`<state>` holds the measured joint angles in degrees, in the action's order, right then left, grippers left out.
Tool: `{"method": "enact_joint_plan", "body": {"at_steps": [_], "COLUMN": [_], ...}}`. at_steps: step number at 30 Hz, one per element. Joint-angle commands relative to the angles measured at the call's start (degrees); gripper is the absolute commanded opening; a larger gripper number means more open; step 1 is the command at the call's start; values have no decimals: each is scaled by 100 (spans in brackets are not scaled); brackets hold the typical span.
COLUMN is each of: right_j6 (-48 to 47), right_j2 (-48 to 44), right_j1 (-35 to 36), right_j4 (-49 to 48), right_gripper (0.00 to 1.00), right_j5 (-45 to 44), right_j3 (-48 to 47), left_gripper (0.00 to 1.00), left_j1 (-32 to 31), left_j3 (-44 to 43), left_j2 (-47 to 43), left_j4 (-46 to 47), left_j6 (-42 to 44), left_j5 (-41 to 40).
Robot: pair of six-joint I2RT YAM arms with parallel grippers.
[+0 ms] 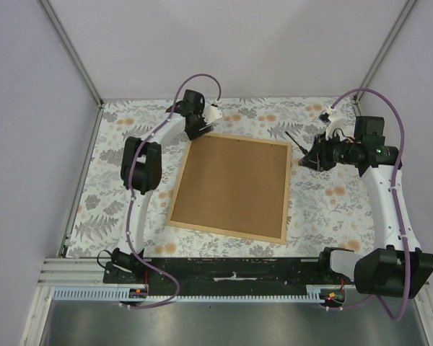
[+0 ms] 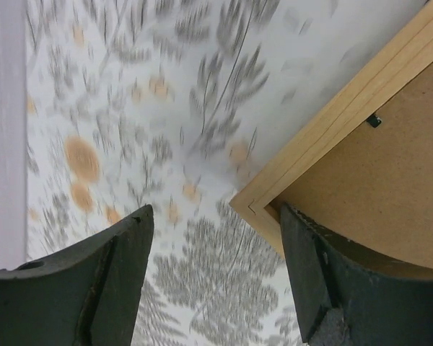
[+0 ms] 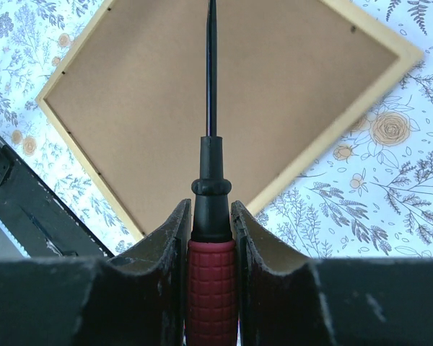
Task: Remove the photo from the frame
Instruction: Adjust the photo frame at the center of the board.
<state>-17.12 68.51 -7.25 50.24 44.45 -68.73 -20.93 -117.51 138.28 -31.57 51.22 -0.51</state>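
The frame (image 1: 231, 187) lies back side up on the floral cloth, its brown board facing me inside thin tan strips. The photo is hidden beneath that board. My left gripper (image 1: 200, 130) hovers open over the frame's far left corner (image 2: 254, 206); that corner sits between the spread fingers (image 2: 123, 252), and nothing is gripped. My right gripper (image 3: 210, 204) is shut on a screwdriver (image 3: 211, 288) with a red handle, whose black shaft points out over the board (image 3: 274, 94). In the top view this gripper (image 1: 314, 155) is off the frame's far right corner.
A small black tab (image 2: 374, 120) holds the board at the frame's inner edge. Floral cloth (image 1: 115, 194) surrounds the frame on all sides. Purple walls and metal posts bound the table; a black rail (image 1: 231, 267) runs along the near edge.
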Motion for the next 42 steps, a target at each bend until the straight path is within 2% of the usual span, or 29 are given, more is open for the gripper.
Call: {"method": "enact_joint_plan", "body": {"at_steps": [1,6,8,13,15,21,26,42], "right_j6": [60,78,78,87,95,104,113,113], "right_j2": [-4,48,48,75,92,57,57,-22], "right_j1": [-23,-23,-23,-23,-22,-23,-23,-23], "right_j4": [-216,-225,-234,-251,-251,-251,-251,-251], "right_gripper": [0,0,0,0,0,0,0,0], "right_j5": [275,336,389,433,468,591,635,732], "right_j3": [70,96,114,149,158,167,176,202], "left_gripper": [76,75,76,83,84,86,81,67], "left_j1": [449,669,756,1090,1170,1179,1196,1214], "left_j3": [1009,1599,1723,1890,1942,2382,2470,2312], "left_j2": [-142,-880,-1205,-1970,-2155,-2341,-2042,-1514], "left_j4": [-1421,-1553,-1536,-1045,-1053,-1097,-1070,-1080], "left_j6": [-743,-1631,-2140,-3678,-3978,-4059,-4225,-4454], "left_j5": [-459,24,471,755,772,737,1115,860]}}
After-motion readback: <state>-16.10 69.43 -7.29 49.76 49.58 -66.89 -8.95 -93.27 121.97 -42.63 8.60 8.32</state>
